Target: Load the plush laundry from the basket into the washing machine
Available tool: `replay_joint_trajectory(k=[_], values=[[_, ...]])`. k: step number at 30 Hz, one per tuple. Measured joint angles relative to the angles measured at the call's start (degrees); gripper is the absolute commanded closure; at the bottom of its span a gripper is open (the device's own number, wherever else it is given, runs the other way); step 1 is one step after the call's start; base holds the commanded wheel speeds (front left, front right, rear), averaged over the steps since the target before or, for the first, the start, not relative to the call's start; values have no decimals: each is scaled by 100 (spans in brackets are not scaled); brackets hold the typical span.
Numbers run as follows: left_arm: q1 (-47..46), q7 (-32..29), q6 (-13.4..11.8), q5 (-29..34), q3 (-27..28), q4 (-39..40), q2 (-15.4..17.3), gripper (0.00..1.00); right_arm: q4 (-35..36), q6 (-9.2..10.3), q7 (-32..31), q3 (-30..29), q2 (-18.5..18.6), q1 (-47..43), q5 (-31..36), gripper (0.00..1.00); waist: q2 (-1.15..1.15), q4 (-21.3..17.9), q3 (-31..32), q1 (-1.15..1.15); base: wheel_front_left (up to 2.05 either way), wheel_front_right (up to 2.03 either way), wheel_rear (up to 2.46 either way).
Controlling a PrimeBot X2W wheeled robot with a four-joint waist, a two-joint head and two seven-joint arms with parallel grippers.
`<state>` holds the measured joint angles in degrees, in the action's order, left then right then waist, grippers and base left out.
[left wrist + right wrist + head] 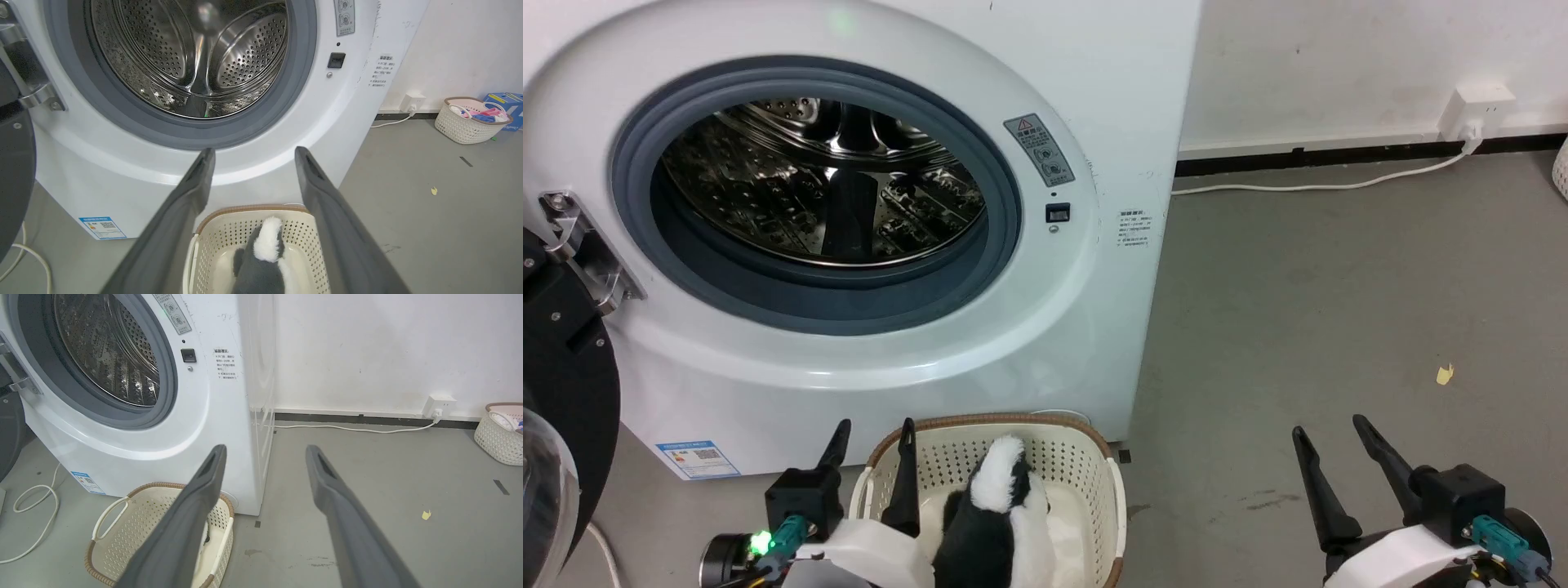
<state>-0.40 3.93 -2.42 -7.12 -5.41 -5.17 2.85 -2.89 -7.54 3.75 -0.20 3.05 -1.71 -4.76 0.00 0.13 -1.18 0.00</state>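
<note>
The white washing machine [1045,343] stands with its door swung to the left and its steel drum [825,188] bare. On the floor before it sits the cream basket [1086,482] with a brown rim. The black-and-white plush laundry [1001,506] lies inside it. My left gripper [872,433] is open above the basket's left side, one finger over the rim, nothing between its fingers. In the left wrist view the plush laundry [265,249] lies below the open left gripper [251,153]. My right gripper [1331,431] is open over bare floor to the right of the basket [122,526].
The black-rimmed door [560,392] hangs open at the far left. A white cable [1323,181] runs along the wall to a socket [1474,110]. A second basket [470,118] with clothes stands by the far wall. A yellow scrap [1444,374] lies on the grey floor.
</note>
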Motion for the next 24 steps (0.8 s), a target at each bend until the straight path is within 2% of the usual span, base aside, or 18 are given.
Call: replay_joint_trajectory(k=[18, 24], values=[[-886, -665, -51, -575, -544, -1326, -2, 0, -54, 0, 182, -109, 0, 21, -243, 0, 0, -78, -510, 1, 0, 0, 0], [-1328, -902, -122, -848, -843, -1919, -4, 0, -56, 0, 250, -197, 0, 131, -323, 0, 0, -135, -881, 1, 0, 0, 0]])
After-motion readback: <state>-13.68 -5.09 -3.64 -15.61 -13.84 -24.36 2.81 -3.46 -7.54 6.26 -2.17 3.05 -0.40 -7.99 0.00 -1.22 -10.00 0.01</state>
